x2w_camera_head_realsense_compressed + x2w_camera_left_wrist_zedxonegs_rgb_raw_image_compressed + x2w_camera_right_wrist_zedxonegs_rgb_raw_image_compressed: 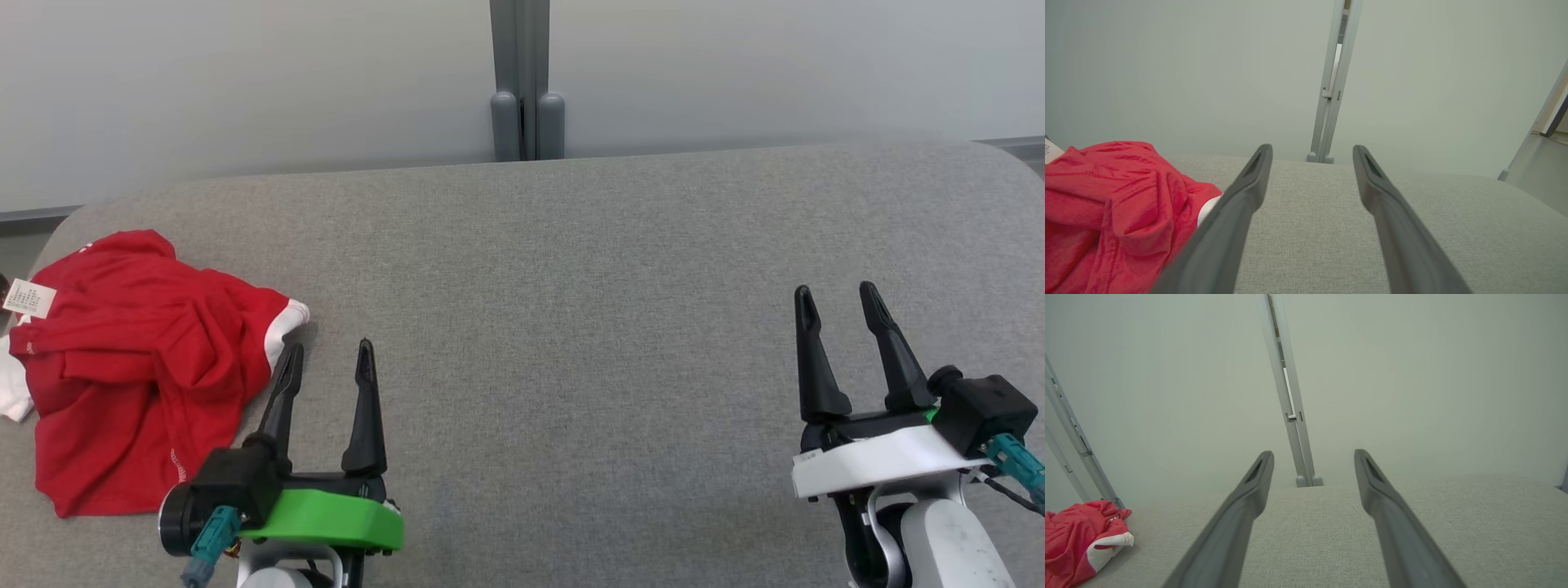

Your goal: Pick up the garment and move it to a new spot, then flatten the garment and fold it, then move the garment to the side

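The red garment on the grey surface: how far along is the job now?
Nothing looks done: the crumpled red-and-white fabric garment lies left on the grey padded surface. Nothing in hand: left gripper and right gripper are open, empty. Moving, flattening, folding remain.

The left hand (331,345) sits at 8 o'clock in the head view, its two dark fingers (364,408) spread wide and pointing toward 12 o'clock. A green collar (326,518) wraps its wrist. The right hand (834,288) sits at 4 o'clock, equally wide open, its fingers leaning slightly toward 11 o'clock above a white collar (882,457). Its pale forearm (955,547) runs down toward 5 o'clock.
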